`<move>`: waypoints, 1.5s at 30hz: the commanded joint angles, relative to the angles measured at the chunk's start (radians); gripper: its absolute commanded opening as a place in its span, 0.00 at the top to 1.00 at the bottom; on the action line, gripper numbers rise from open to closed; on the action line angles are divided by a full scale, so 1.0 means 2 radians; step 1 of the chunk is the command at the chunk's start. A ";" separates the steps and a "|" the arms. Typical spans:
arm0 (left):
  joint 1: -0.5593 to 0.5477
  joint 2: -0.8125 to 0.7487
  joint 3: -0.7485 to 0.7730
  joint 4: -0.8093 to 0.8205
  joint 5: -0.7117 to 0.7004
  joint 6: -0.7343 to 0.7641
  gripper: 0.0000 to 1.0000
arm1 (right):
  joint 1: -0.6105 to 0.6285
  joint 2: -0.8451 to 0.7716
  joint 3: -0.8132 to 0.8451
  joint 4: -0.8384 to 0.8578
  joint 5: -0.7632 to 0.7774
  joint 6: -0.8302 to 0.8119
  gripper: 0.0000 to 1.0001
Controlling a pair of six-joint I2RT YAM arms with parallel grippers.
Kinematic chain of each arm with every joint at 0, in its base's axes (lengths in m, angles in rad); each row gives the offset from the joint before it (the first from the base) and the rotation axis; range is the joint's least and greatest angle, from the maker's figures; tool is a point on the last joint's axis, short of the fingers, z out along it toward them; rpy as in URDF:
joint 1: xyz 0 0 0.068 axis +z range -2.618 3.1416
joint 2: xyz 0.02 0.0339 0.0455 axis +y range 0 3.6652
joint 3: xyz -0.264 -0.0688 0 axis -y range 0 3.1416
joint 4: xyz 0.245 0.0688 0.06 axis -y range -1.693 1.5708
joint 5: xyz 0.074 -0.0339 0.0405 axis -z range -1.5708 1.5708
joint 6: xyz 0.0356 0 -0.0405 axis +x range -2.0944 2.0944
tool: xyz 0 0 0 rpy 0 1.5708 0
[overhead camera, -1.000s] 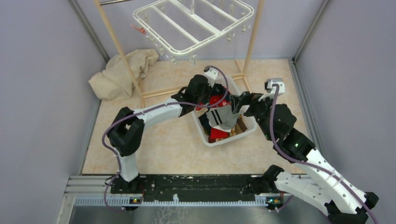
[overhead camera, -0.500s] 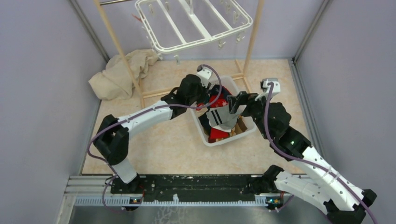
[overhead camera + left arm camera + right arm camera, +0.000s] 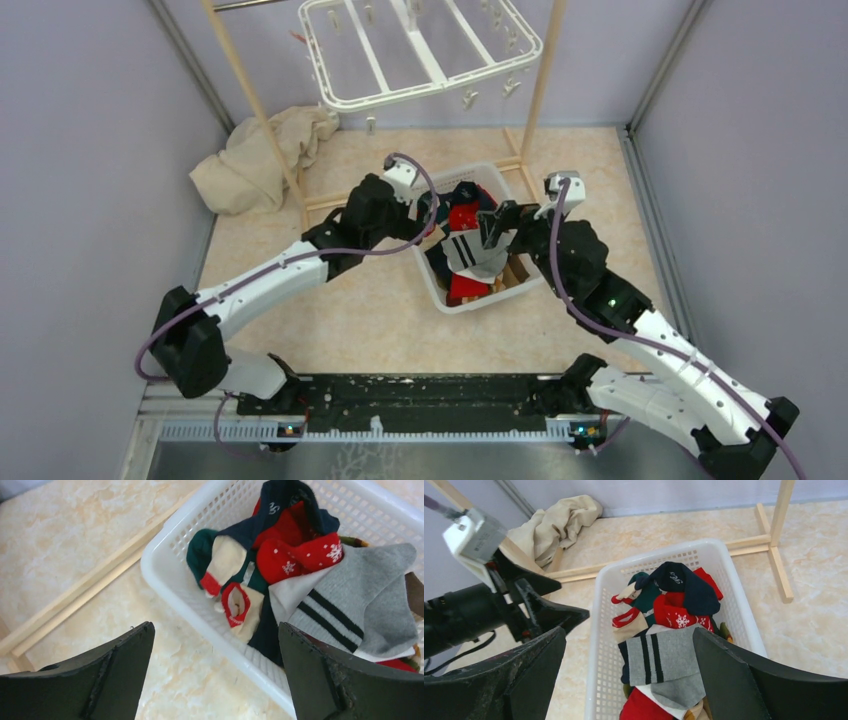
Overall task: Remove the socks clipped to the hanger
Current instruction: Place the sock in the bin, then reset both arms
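Note:
The white hanger [image 3: 420, 50] hangs at the back between the wooden poles, its clips dangling; a small red bit [image 3: 297, 38] shows at its left edge, too small to identify. Several socks lie in the white basket [image 3: 432, 280]: a grey striped one [image 3: 664, 660], a red snowflake one [image 3: 300, 555] and a navy one [image 3: 679, 580]. My left gripper [image 3: 214, 625] is open and empty, low over the basket's left rim [image 3: 150, 565]. My right gripper [image 3: 629, 630] is open and empty above the grey striped sock [image 3: 470, 255].
A crumpled beige cloth [image 3: 260, 155] lies at the back left by the rack's left pole [image 3: 250, 100]. Wooden base bars [image 3: 774, 565] run on the floor behind and right of the basket. Grey walls close in on both sides.
My left gripper has opened and drawn back leftward from over the basket to its left rim. The hanger has turned slightly where it hangs. The right arm shifted slightly left.

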 commanded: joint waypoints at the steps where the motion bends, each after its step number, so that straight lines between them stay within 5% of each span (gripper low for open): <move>1: 0.034 -0.052 -0.046 -0.005 0.025 -0.043 0.01 | -0.005 0.006 -0.010 0.041 -0.011 0.000 0.02; 7: 0.092 -0.095 -0.084 -0.002 0.061 -0.069 0.01 | -0.020 0.033 -0.005 0.039 -0.015 -0.020 0.01; 24: 0.257 -0.143 -0.121 0.078 0.048 -0.036 0.01 | -0.235 0.120 0.014 0.104 -0.099 -0.049 0.01; 34: 0.359 -0.151 -0.283 0.306 0.061 0.006 0.01 | -0.327 0.065 -0.167 0.310 -0.026 -0.115 0.01; 45: 0.369 -0.045 -0.352 0.465 0.065 0.034 0.01 | -0.331 0.146 -0.303 0.532 0.028 -0.168 0.02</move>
